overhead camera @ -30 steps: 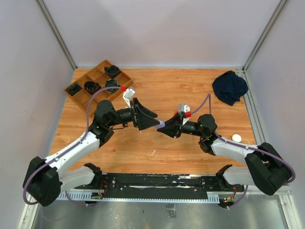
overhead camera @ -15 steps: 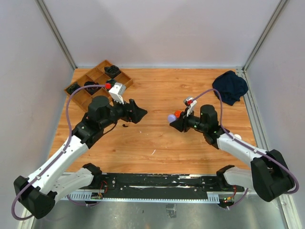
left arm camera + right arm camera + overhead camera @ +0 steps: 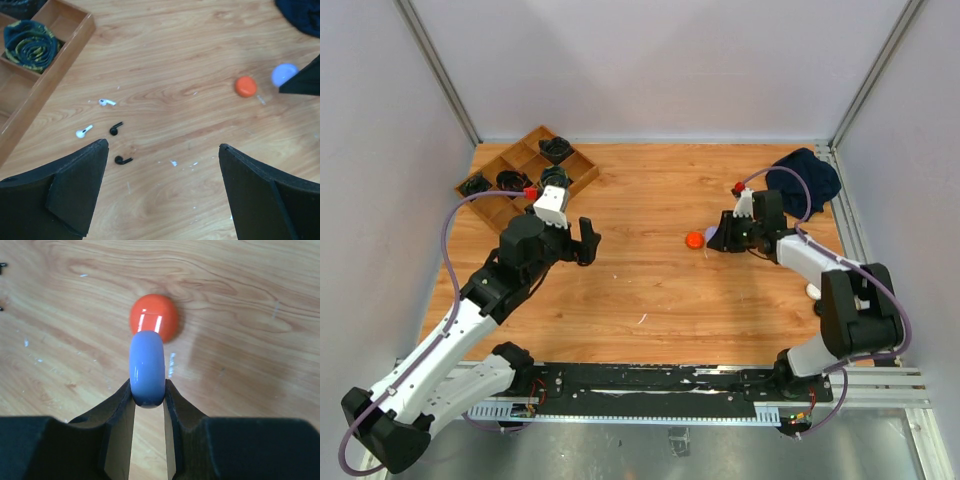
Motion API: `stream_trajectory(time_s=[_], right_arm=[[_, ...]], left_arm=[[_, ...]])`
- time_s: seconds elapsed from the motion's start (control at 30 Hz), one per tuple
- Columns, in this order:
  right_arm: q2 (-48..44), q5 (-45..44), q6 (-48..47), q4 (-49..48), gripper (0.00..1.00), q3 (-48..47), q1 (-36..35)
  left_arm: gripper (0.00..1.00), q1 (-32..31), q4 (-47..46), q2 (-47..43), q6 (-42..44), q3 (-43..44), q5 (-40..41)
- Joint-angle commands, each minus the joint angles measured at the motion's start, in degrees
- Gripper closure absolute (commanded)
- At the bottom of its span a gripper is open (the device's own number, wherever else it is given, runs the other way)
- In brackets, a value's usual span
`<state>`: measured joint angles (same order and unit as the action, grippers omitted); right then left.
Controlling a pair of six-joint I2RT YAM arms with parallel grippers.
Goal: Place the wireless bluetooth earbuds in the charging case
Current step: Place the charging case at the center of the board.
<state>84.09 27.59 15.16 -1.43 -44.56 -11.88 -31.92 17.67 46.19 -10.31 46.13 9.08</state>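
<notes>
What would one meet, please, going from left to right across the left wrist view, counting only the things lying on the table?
Wooden tray → white earbud → second white earbud → two black earbuds, level with each other → orange case.

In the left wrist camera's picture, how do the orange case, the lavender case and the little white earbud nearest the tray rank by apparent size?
1. Orange case and lavender case: they look about alike, and the lavender one is partly hidden by the right gripper, so I won't rank them.
2. White earbud: clearly smallest.
</notes>
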Motion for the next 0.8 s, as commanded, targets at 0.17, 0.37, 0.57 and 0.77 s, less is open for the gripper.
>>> stream_trajectory(time_s=[0.17,0.37,0.57,0.77], right_arm=[[13.37,2.81,0.37,9.82,0.81,-10.33,3.71],[17.92,5.69,0.92,12.34,0.76,-13.20,3.77],[19.61,6.09,1.00,14.39,0.59,-13.72,3.84],[17.67,0.84,1.42,15.08,0.42,-12.05,4.98]], left_arm=[[0.02,0.55,-2.73,-0.74,3.84,-3.71,4.28],[0.02,0.72,-2.82,-1.42,4.08,-4.17,4.65],[0.01,0.81,-2.90,-1.96,3.80,-4.53,3.57],[0.01,0.81,-3.04,-2.47,3.64,-4.78,3.82]])
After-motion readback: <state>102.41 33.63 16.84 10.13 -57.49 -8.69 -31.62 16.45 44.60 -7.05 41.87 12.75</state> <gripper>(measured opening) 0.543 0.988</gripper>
